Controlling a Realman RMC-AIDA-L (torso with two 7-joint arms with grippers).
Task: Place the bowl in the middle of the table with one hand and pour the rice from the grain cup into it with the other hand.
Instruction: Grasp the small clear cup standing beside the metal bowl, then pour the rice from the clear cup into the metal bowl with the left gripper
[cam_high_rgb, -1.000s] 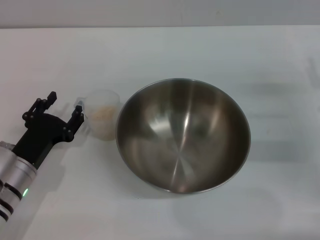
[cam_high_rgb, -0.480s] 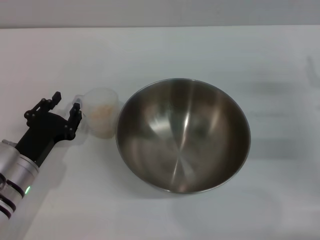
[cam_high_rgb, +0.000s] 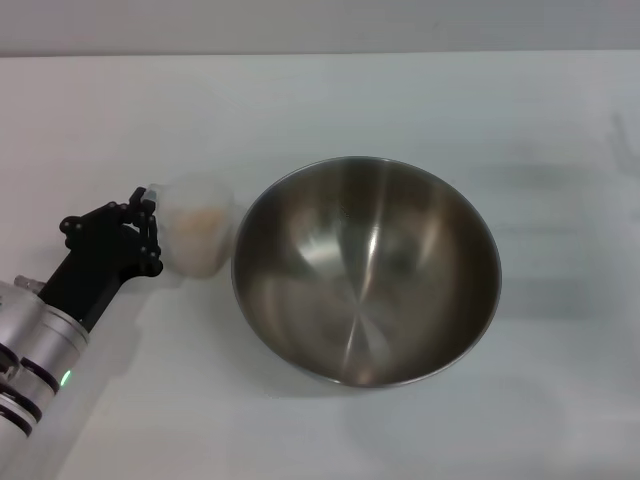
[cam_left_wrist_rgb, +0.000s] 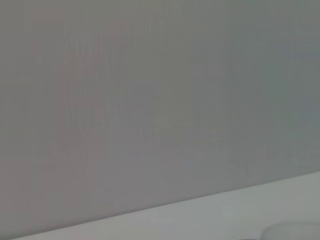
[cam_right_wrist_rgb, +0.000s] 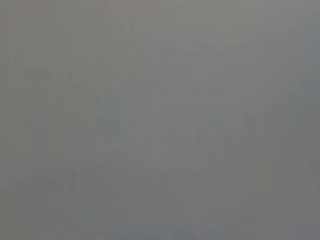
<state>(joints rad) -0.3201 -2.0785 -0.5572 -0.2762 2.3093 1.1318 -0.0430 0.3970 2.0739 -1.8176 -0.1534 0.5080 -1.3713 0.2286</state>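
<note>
The bowl (cam_high_rgb: 366, 270), a large shiny steel one, stands empty and upright on the white table (cam_high_rgb: 330, 100), near its middle. The clear grain cup (cam_high_rgb: 196, 235) stands just left of the bowl, almost touching it, with pale rice (cam_high_rgb: 204, 222) inside. My left gripper (cam_high_rgb: 146, 228) comes in from the lower left and its black fingers are drawn together at the cup's left side, where the little handle is. A faint curved rim (cam_left_wrist_rgb: 292, 231) shows in the left wrist view. My right gripper is out of view.
The table's far edge (cam_high_rgb: 320, 53) runs along the back, with a grey wall behind it. The left wrist view shows that wall and a strip of table (cam_left_wrist_rgb: 200, 220). The right wrist view is plain grey.
My left gripper has moved a little towards the cup and its fingers, wide apart a second ago, have closed together at the cup's handle side. The bowl has not moved, but the cup has shifted slightly left.
</note>
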